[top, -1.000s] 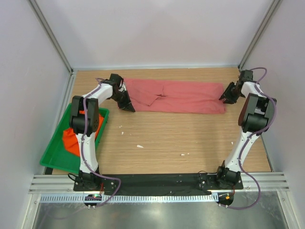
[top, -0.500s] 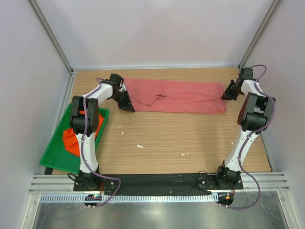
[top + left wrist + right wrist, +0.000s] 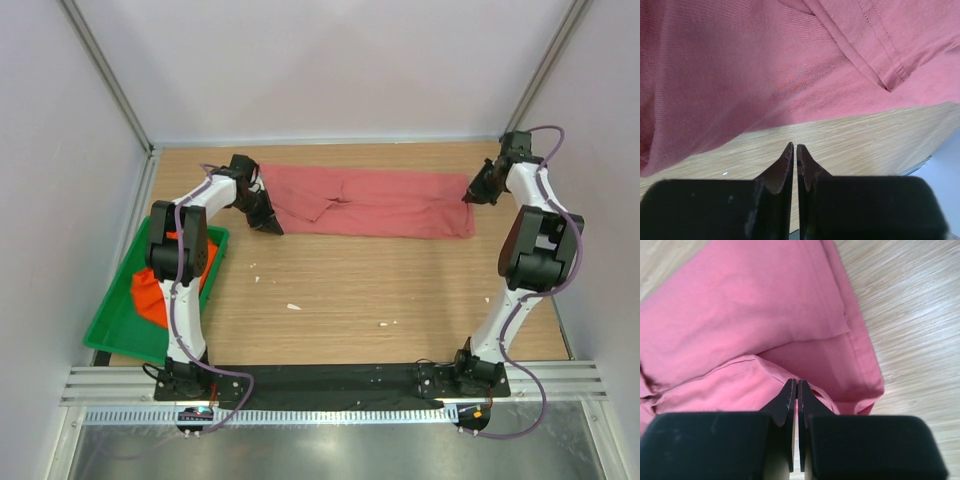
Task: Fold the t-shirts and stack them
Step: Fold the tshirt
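- Pink shirt (image 3: 370, 202): lies spread in a long, flat band across the far part of the tabletop (image 3: 400, 290). It is folded lengthwise, with creases near its middle. In the left wrist view (image 3: 765, 65) a stitched hem runs diagonally over a lower layer.
- Orange shirt (image 3: 148, 297): lies bunched in the green tray (image 3: 105, 340) at the left edge of the tabletop, well apart from the pink shirt. The left arm partly hides it.
- Left gripper (image 3: 270, 228): low at the near left corner of the pink shirt. In its wrist view (image 3: 794, 146) the fingers (image 3: 782, 170) are together with only a hairline slit between them. Their tips lie over bare wood just short of the shirt's near edge, and no cloth shows between them.
- Right gripper (image 3: 468, 197): at the right end of the pink shirt, near the far right corner of the tabletop. In its wrist view (image 3: 794, 381) the fingers (image 3: 785, 400) are pressed together. Their tips meet on the curved edge of the shirt's upper layer (image 3: 740, 315), which appears pinched between them. A lower layer and its hem show beyond, with bare wood to the right.
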You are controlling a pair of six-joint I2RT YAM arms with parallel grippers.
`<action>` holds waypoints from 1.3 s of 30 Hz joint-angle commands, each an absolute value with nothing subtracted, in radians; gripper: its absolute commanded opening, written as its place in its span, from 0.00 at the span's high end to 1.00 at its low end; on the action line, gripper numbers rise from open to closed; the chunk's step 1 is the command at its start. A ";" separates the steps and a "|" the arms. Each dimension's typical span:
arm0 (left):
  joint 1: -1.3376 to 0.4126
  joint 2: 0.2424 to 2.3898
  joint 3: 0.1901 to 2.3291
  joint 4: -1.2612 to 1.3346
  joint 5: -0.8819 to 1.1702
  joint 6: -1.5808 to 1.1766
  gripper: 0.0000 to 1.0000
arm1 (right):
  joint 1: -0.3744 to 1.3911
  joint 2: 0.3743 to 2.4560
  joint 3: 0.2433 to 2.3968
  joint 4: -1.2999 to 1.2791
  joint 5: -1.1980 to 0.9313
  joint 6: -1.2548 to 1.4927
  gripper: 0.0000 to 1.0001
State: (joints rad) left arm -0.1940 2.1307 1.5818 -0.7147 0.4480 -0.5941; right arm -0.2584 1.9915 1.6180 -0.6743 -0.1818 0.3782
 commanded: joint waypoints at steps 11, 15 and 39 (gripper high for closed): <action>-0.189 2.063 1.552 -0.704 0.462 -0.581 0.95 | -0.245 2.008 1.638 -0.569 -0.104 0.399 0.96; -0.187 2.056 1.548 -0.710 0.460 -0.574 0.95 | -0.245 2.043 1.641 -0.542 -0.083 0.390 0.96; -0.186 2.112 1.663 -0.726 0.469 -0.588 0.95 | -0.176 1.918 1.682 -0.795 0.137 0.305 0.59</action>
State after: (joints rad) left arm -0.1940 2.1159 1.6035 -0.7227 0.4492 -0.5911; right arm -0.1963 2.0647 1.7149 -0.7433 0.1795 0.2989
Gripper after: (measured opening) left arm 0.047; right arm 0.431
